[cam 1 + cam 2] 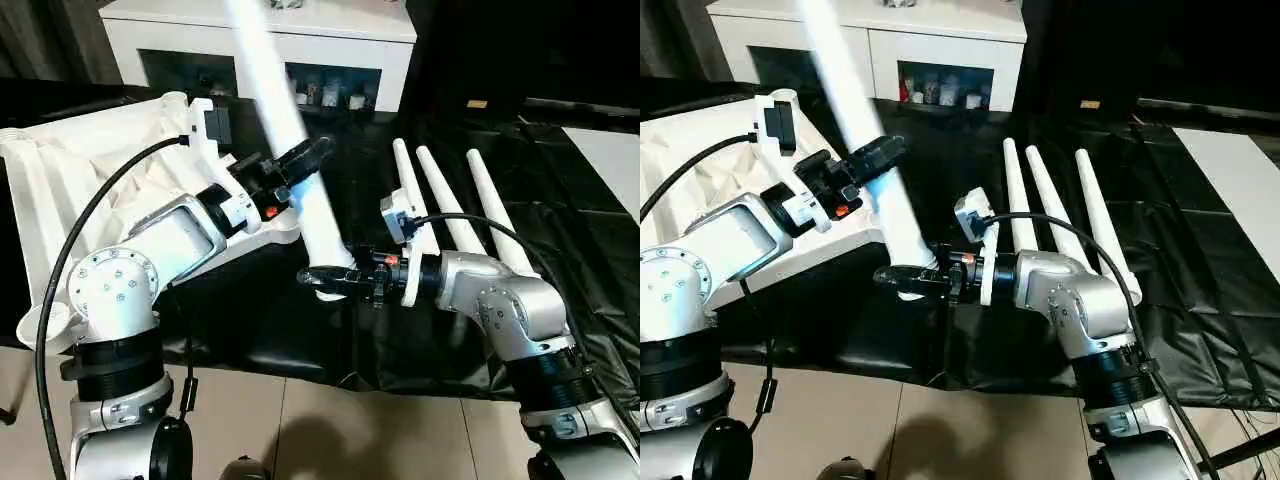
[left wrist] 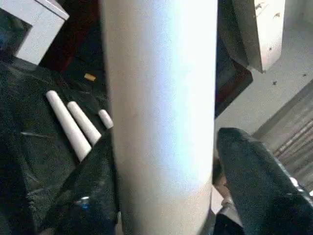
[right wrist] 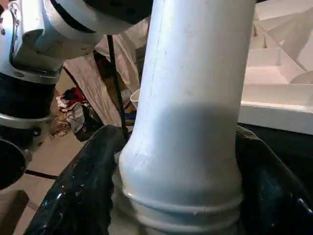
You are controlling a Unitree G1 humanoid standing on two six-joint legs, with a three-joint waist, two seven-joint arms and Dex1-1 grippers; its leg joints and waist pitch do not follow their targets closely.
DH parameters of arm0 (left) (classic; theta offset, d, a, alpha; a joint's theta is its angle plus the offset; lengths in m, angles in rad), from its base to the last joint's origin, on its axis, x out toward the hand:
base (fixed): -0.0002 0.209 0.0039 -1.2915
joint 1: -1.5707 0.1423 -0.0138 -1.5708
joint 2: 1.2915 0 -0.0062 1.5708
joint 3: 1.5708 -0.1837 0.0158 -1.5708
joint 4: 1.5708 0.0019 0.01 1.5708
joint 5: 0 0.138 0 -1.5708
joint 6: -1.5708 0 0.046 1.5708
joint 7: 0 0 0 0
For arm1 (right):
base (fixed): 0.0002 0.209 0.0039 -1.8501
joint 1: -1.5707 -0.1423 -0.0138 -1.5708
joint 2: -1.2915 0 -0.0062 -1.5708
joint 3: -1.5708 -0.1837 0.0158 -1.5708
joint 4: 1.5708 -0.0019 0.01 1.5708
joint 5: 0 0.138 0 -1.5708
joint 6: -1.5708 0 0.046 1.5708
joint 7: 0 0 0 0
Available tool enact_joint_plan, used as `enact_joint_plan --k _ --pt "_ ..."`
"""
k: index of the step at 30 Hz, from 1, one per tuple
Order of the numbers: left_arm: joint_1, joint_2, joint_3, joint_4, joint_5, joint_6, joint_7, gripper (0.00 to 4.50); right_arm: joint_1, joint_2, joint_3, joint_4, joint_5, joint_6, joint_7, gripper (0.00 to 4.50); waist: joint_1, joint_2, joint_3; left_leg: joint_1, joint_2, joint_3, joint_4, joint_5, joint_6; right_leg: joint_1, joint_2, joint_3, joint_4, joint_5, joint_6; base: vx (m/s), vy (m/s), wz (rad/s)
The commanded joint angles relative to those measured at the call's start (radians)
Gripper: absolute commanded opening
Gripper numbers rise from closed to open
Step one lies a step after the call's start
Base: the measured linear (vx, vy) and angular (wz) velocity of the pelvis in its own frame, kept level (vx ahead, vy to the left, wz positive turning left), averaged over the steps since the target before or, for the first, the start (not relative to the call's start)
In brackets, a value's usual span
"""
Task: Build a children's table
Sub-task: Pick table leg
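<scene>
The tabletop (image 1: 90, 170) lay underside up on the black sheet (image 1: 560, 250) at the robot's left, its ribs and a round corner socket (image 1: 45, 322) exposed, the near edge raised over the sheet's front border. Behind it stood a white cabinet (image 1: 330, 40) with glass doors.

One leg (image 1: 290, 140) was held off the surface, tilted, its narrow end rising toward the cabinet and its wider ringed end low, just beside the tabletop's near right corner. Three further legs (image 1: 450, 205) lay side by side on the sheet at the robot's right, well apart from the tabletop.

The left gripper (image 1: 296, 170) straddled the raised leg partway up its length; in the left wrist view the fingers (image 2: 259, 181) stood either side of the tube, one with a visible gap, so a firm grip could not be confirmed. The right gripper (image 1: 335, 280) was closed on the same leg at its ringed end, both fingers (image 3: 83, 191) pressed against the tube.
</scene>
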Motion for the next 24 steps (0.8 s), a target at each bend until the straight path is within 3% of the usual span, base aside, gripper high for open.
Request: enact_joint_plan --k 1,4,7,8,14,15,16,19,20,23,24 --pt "-0.005 0.014 -0.016 0.007 0.018 -0.003 -0.007 2.88 -0.016 -0.007 0.006 0.006 -0.007 -0.024 0.009 2.77 0.001 0.016 -0.081 0.012 0.012 0.0 -0.073 -0.194 -0.016 0.06 -0.089 0.057 -0.092 -0.242 -0.077 0.0 0.0 0.0" --pt "-0.005 0.016 -0.013 0.01 0.013 -0.008 -0.006 2.43 -0.02 -0.007 0.004 0.013 -0.007 -0.028 0.005 2.77 0.001 0.014 -0.082 0.012 0.012 0.0 -0.073 -0.186 -0.015 0.06 -0.089 0.058 -0.089 -0.228 -0.085 0.0 0.0 0.0" --pt "-0.007 0.011 0.0 0.014 0.014 -0.019 0.011 2.37 -0.022 -0.007 0.004 0.019 -0.009 -0.032 0.001 2.77 0.0 0.015 -0.081 0.012 0.012 0.0 -0.072 -0.188 -0.015 0.06 -0.089 0.058 -0.088 -0.221 -0.091 0.0 0.0 0.0" --pt "-0.008 0.01 0.004 0.015 0.016 -0.024 0.017 2.04 -0.022 -0.007 0.004 0.021 -0.011 -0.034 0.0 2.77 0.001 0.014 -0.082 0.012 0.012 0.001 -0.072 -0.188 -0.015 0.061 -0.089 0.058 -0.088 -0.221 -0.095 0.0 0.0 0.0" --pt "-0.001 0.014 0.015 0.011 0.003 -0.03 0.009 1.89 -0.024 0.0 0.006 0.033 -0.044 -0.083 -0.026 2.76 0.001 0.013 -0.081 0.011 0.011 0.002 -0.072 -0.185 -0.015 0.061 -0.09 0.058 -0.089 -0.233 -0.088 0.0 0.0 0.0" --pt "-0.002 0.014 0.016 0.011 0.001 -0.032 0.011 1.89 -0.025 0.001 0.006 0.034 -0.047 -0.087 -0.029 3.32 0.001 0.013 -0.081 0.011 0.011 0.002 -0.072 -0.186 -0.015 0.06 -0.09 0.058 -0.089 -0.234 -0.088 0.0 0.0 0.0" --pt "-0.003 0.015 0.016 0.009 0.001 -0.033 0.009 1.89 -0.028 0.005 -0.001 0.038 -0.041 -0.082 -0.034 3.46 0.0 0.013 -0.081 0.011 0.011 0.002 -0.072 -0.183 -0.013 0.061 -0.09 0.058 -0.088 -0.229 -0.089 0.0 0.0 0.0" --pt "-0.012 0.028 0.021 0.006 -0.006 -0.038 -0.001 1.88 -0.06 0.028 -0.076 0.045 0.048 -0.011 -0.052 3.52 -0.003 0.013 -0.081 0.013 0.01 0.001 -0.072 -0.183 -0.011 0.06 -0.089 0.058 -0.088 -0.231 -0.097 0.0 0.0 0.0" --pt "-0.014 0.032 0.02 0.007 -0.006 -0.037 -0.005 1.88 -0.07 0.028 -0.098 0.04 0.073 0.005 -0.05 3.8 -0.003 0.014 -0.081 0.013 0.011 0.001 -0.073 -0.186 -0.011 0.06 -0.089 0.058 -0.087 -0.233 -0.096 0.0 0.0 0.0" --pt "-0.017 0.038 0.018 0.01 -0.004 -0.035 -0.011 1.88 -0.086 0.028 -0.135 0.037 0.114 0.026 -0.046 3.9 -0.001 0.015 -0.081 0.015 0.012 0.002 -0.073 -0.188 -0.011 0.058 -0.088 0.058 -0.087 -0.231 -0.094 0.0 0.0 0.0" --pt "-0.016 0.038 0.017 0.006 -0.008 -0.034 -0.015 1.88 -0.103 0.031 -0.176 0.049 0.152 0.043 -0.056 3.94 -0.001 0.015 -0.081 0.015 0.012 0.002 -0.073 -0.186 -0.012 0.059 -0.088 0.058 -0.087 -0.227 -0.095 0.0 0.0 0.0"
